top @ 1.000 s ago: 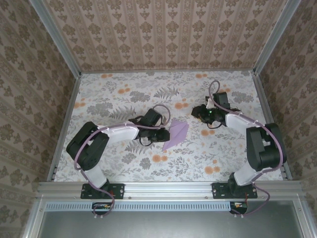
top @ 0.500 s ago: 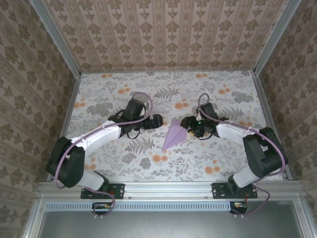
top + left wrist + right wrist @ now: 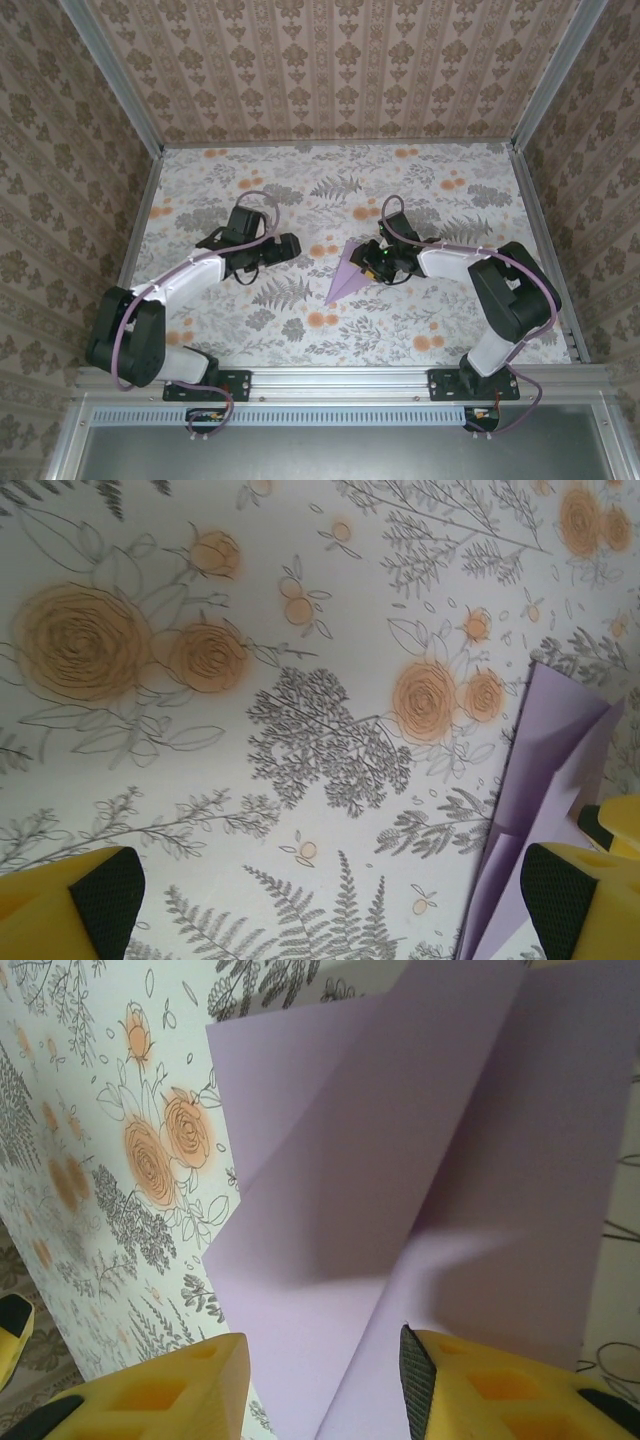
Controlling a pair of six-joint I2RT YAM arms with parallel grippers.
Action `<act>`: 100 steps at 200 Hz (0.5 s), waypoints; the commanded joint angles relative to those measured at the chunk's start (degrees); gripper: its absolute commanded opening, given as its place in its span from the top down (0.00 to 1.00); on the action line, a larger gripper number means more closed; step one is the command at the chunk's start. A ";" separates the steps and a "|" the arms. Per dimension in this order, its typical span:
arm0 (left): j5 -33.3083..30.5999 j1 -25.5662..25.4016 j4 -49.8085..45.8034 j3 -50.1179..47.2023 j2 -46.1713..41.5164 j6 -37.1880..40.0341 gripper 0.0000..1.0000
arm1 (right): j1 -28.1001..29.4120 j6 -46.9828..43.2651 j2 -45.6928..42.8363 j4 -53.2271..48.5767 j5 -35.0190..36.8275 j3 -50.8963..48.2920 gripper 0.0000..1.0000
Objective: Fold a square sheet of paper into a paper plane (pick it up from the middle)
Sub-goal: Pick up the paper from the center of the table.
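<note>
Floral tabletop [image 3: 250, 180] — lavender paper plane [image 3: 349, 272], creased pointed dart; left hand [image 3: 296, 243] spread, empty — right hand [image 3: 366, 262] at it, grip unclear.

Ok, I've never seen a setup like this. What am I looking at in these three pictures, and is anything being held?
Two robot arms are bolted at the near edge of a floral-patterned table. The wide picture looks down from above and behind them; the two close-ups come from a camera on each wrist. On the table lies one piece of lavender paper folded into a pointed dart, the paper plane. The left claw is wide open beside it, holding nothing. The right claw hangs over the paper with its jaws apart, apparently not clamping it.
</note>
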 commanded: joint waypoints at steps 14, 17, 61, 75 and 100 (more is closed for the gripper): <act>2.11 1.73 -1.13 -1.25 -1.55 1.20 0.00 | 0.31 1.71 1.44 0.60 -0.67 1.13 0.54; 2.24 1.74 -1.08 -1.34 -1.61 1.20 0.00 | 0.27 1.73 1.55 0.57 -0.66 1.17 0.54; 3.48 2.69 -0.66 -1.83 -1.98 0.74 0.00 | 0.66 2.46 3.20 2.76 -1.44 1.61 0.55; 3.53 2.79 -0.74 -1.89 -2.12 0.74 0.00 | 0.87 2.55 3.69 3.75 -1.71 1.87 0.57; 3.71 2.89 -0.84 -1.98 -2.25 0.66 0.00 | 1.05 2.53 4.62 4.67 -2.44 2.37 0.60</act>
